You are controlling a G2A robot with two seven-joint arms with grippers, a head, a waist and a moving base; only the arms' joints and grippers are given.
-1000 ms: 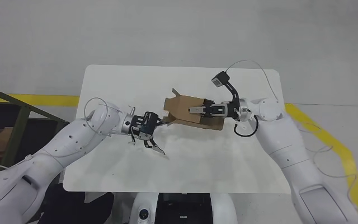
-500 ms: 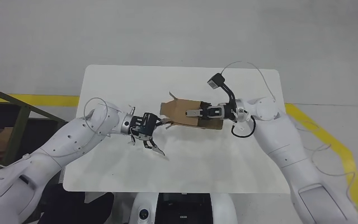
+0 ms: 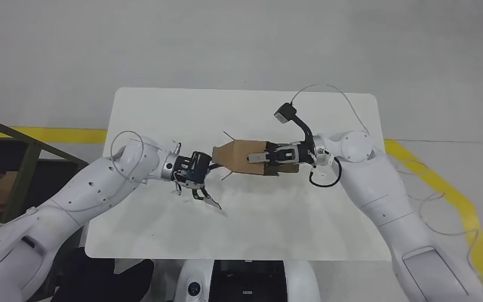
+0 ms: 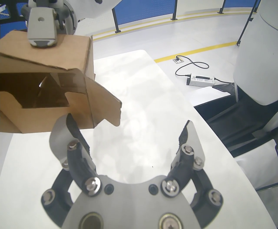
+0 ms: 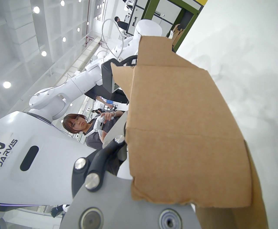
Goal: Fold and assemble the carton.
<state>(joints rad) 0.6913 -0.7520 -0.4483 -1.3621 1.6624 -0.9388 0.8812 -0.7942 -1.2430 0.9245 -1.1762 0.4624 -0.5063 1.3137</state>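
One gripper (image 4: 128, 119) gaping, other gripper (image 3: 255, 158) clamping carton (image 4: 65, 54)

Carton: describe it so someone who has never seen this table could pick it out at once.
Start at the white table, between the two arms. Near its middle is the brown cardboard carton, gripped by the right tool, its open end with loose flaps facing the open left tool. It is the only brown thing on the table.

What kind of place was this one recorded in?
Likely a robotics lab or test hall: yellow floor lines, blue barrier panels and a power brick plugged into a floor socket lie beyond the white table.
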